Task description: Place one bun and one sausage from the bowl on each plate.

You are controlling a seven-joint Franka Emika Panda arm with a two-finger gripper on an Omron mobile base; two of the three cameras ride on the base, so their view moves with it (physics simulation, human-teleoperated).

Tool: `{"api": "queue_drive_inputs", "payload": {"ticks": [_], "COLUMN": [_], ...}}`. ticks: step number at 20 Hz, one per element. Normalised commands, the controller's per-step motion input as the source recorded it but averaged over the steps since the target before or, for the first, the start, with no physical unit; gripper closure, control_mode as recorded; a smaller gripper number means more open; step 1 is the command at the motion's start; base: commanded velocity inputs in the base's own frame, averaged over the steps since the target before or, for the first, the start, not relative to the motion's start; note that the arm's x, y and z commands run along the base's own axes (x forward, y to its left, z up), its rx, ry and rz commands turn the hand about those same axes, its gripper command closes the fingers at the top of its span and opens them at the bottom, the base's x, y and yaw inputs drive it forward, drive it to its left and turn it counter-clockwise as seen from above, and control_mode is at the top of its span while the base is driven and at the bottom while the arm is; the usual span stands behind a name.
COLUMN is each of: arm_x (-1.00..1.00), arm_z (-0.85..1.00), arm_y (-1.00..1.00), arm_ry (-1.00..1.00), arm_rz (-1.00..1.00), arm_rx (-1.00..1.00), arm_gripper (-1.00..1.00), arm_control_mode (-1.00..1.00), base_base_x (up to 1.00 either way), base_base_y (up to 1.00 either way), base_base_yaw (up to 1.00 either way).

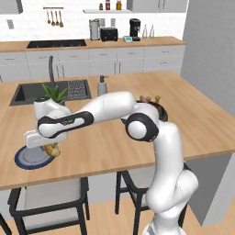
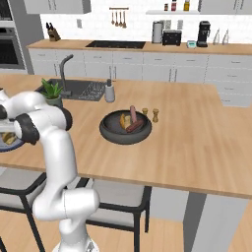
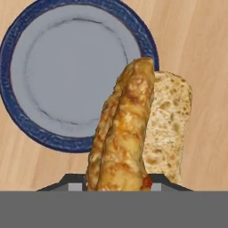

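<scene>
With my claw point(image 3: 116, 185) pinching the bun point(image 3: 129, 133) by its lower end, it hangs over the blue-rimmed plate's point(image 3: 18, 116) edge. Looks light and soft; a gentle mid-body squeeze should hold without crushing.

A wooden counter point(image 1: 197, 114) fills the middle of both base views, with a dark sink point(image 1: 32, 92) and tap point(image 1: 51, 69) at upper left. Along the white tiled wall point(image 2: 98, 19) at the top run pale grey cabinets point(image 2: 162, 74), a black hob point(image 2: 115, 44), toaster point(image 2: 171, 37) and coffee machine point(image 2: 203, 33). Dark stools point(image 1: 50, 197) stand on the wood floor point(image 2: 167, 236) at the bottom.
</scene>
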Motion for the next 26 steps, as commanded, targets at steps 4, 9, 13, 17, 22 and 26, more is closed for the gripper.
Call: {"api": "queue_drive_inputs", "payload": {"ticks": [4, 9, 13, 17, 22, 26], "arm_x": [0.19, 0.28, 0.11, 0.0, 0.0, 0.0], "arm_z": [-0.22, -0.23, -0.18, 0.0, 0.0, 0.08], "arm_y": [0.23, 0.39, 0.11, 0.01, 0.0, 0.0], "arm_ry": [-0.02, -0.01, 0.0, 0.0, 0.0, 0.0], "arm_rz": [-0.02, -0.01, 0.0, 0.0, 0.0, 0.0], "arm_rx": [-0.01, -0.01, 0.0, 0.0, 0.0, 0.0], "arm_gripper": [1.0, 1.0, 1.0, -1.0, -1.0, -1.0], "arm_control_mode": [-1.0, -1.0, -1.0, -1.0, -1.0, -1.0], "base_base_x": [0.0, 0.0, 0.0, 0.0, 0.0, 0.0], "base_base_y": [0.0, 0.0, 0.0, 0.0, 0.0, 0.0], "base_base_yaw": [0.0, 0.0, 0.0, 0.0, 0.0, 0.0]}}
